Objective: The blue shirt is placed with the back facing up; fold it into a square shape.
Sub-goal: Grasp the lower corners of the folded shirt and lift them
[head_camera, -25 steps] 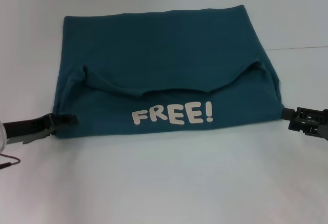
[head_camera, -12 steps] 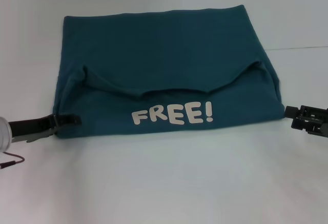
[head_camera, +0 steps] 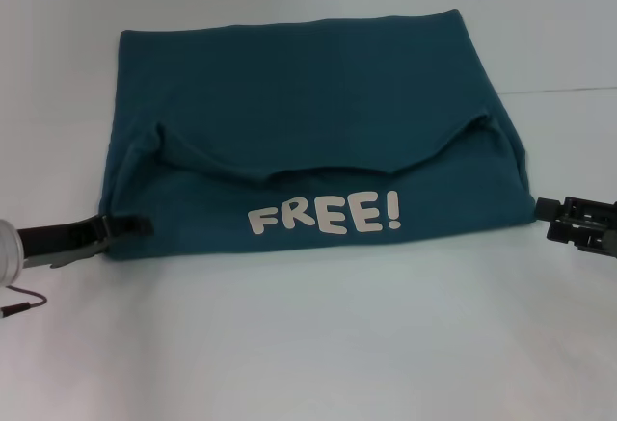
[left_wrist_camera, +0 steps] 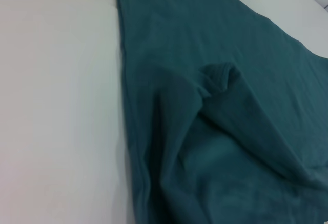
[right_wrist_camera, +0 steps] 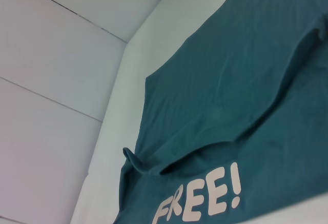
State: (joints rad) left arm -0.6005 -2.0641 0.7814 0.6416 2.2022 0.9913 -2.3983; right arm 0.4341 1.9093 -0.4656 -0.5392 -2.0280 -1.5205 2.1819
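Note:
The blue shirt (head_camera: pixel 308 122) lies flat on the white table. Its near part is folded over the plain back, so the white "FREE!" lettering (head_camera: pixel 325 216) faces up along the near edge. My left gripper (head_camera: pixel 135 224) lies low at the shirt's near left corner, touching the cloth. My right gripper (head_camera: pixel 540 208) is just off the shirt's near right corner, a small gap from the cloth. The left wrist view shows the shirt's (left_wrist_camera: pixel 215 131) side edge and a tucked sleeve fold. The right wrist view shows the shirt (right_wrist_camera: pixel 236 90) with its lettering (right_wrist_camera: pixel 200 198).
The white table (head_camera: pixel 308 344) stretches out on all sides of the shirt. A thin dark red cable (head_camera: pixel 24 302) hangs by my left arm at the near left. A seam line (head_camera: pixel 569 89) runs across the table at the far right.
My right gripper has barely moved, off the shirt's near right corner. My left gripper has shifted slightly right at the near left corner. The shirt has not moved.

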